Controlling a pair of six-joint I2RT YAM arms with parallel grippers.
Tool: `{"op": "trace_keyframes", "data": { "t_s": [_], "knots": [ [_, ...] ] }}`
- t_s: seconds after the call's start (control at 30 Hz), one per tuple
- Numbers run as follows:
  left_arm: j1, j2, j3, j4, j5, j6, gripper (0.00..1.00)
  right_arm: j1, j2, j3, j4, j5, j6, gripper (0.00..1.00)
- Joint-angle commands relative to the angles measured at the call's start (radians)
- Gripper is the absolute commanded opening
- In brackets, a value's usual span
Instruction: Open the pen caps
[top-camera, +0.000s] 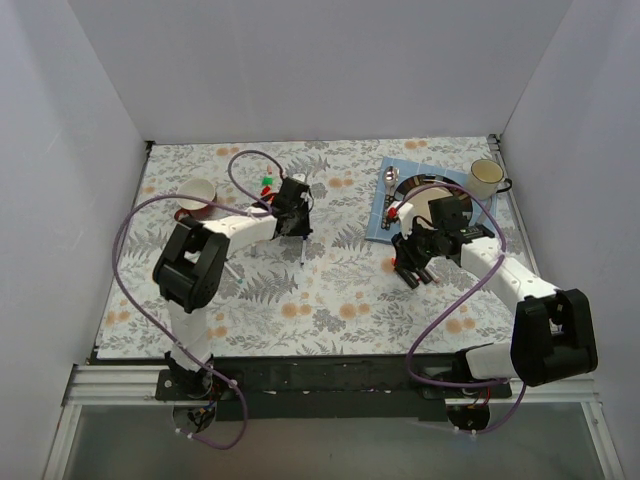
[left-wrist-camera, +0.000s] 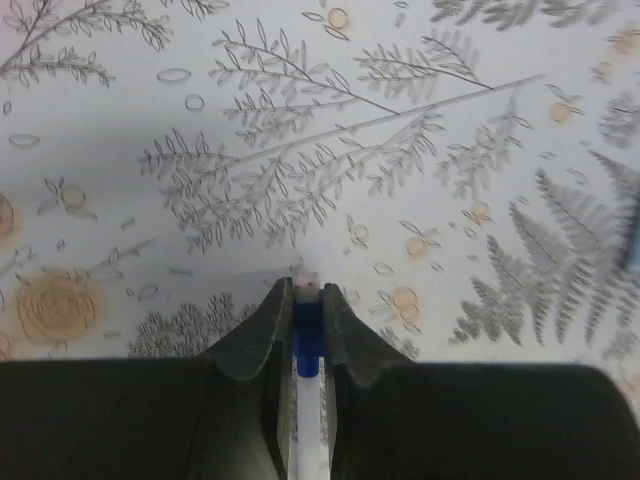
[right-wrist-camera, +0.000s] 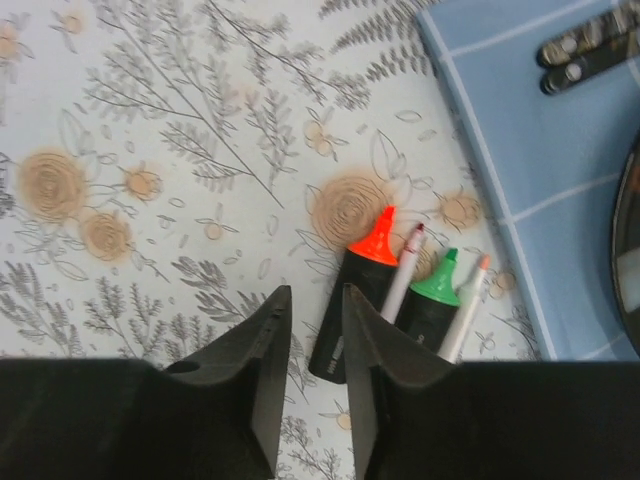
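My left gripper (left-wrist-camera: 308, 300) is shut on a slim white-barrelled pen (left-wrist-camera: 308, 430) at its blue end (left-wrist-camera: 308, 345); a pale tip pokes out past the fingertips, just above the tablecloth. In the top view this gripper (top-camera: 296, 232) is at mid-table, with a green cap (top-camera: 266, 183) lying behind it. My right gripper (right-wrist-camera: 312, 325) is slightly open and empty. Below it lie several uncapped pens: a black marker with an orange tip (right-wrist-camera: 358, 290), a slim white pen with a dark red tip (right-wrist-camera: 404, 268), a black marker with a green tip (right-wrist-camera: 432, 300), and a slim white pen with an orange tip (right-wrist-camera: 466, 300).
A blue mat (top-camera: 380, 225) at the back right carries a dark plate (top-camera: 430, 187) and a spoon (top-camera: 389, 180). A cup (top-camera: 487, 178) stands at the far right and another cup (top-camera: 197, 193) at the back left. White walls enclose the table.
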Motion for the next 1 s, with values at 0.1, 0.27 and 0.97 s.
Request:
{"op": "trace_keyframes", "data": {
  "t_s": [0.1,0.27,0.97],
  "knots": [
    [-0.01,-0.435,-0.473,0.605,0.303,-0.308,0.0,-0.002,-0.098,-0.057,0.099,-0.366,0.037,0.52],
    [-0.086,-0.538,-0.741,1.083,0.337,-0.569,0.0,0.001,-0.112,-0.157,0.332,-0.637,0.318,0.7],
    [-0.455,-0.36,-0.735,1.435,-0.163,-0.596,0.0,0.004,-0.023,-0.303,0.778,-0.763,0.816,0.58]
  ]
}}
